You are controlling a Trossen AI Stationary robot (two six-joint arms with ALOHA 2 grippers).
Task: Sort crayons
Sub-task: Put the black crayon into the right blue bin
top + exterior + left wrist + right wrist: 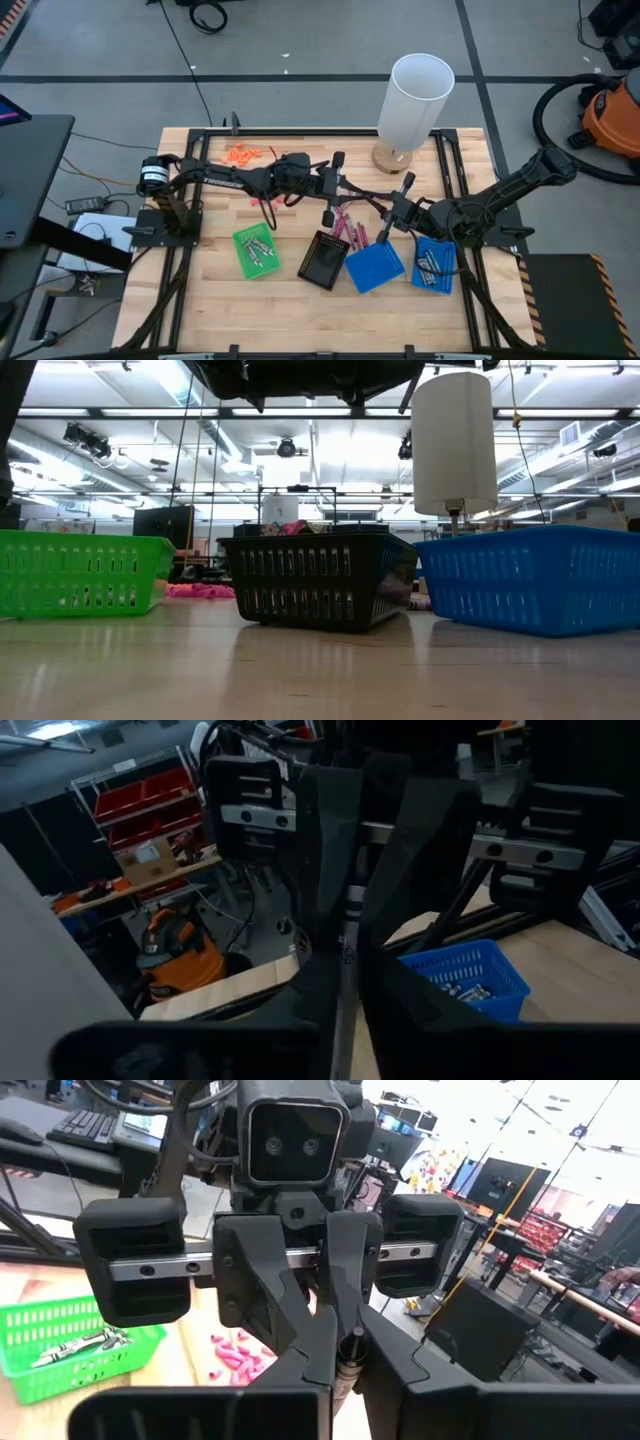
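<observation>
My two grippers meet tip to tip high over the table's middle, above the trays. My left gripper (360, 196) reaches in from the table's left and my right gripper (380, 206) from its right. Each is shut on the same grey crayon (350, 1365). Below them stand a green tray (255, 250) and a blue tray (435, 265), both holding grey crayons. A black tray (323, 260) and a second blue tray (373, 265) stand between those two. Pink crayons (345, 226) lie loose on the wood. My left gripper pinches the crayon (346, 970) between its two fingers, reaching level from the table's left, with the fingers lying across the stick. The crayon is clear of the table. My right gripper pinches the same crayon (351, 1372) between its two fingers. It comes level from the table's right, straight at the left gripper's fingertips (330, 1342). Its fingers lie across the stick, which is lifted clear of everything below.
A tall white cylinder (412, 95) on a round wooden foot stands at the far edge. Stubby orange bits (240, 155) lie at the far left, and more pink pieces (265, 200) lie under the left arm. A black frame (450, 150) runs around the table.
</observation>
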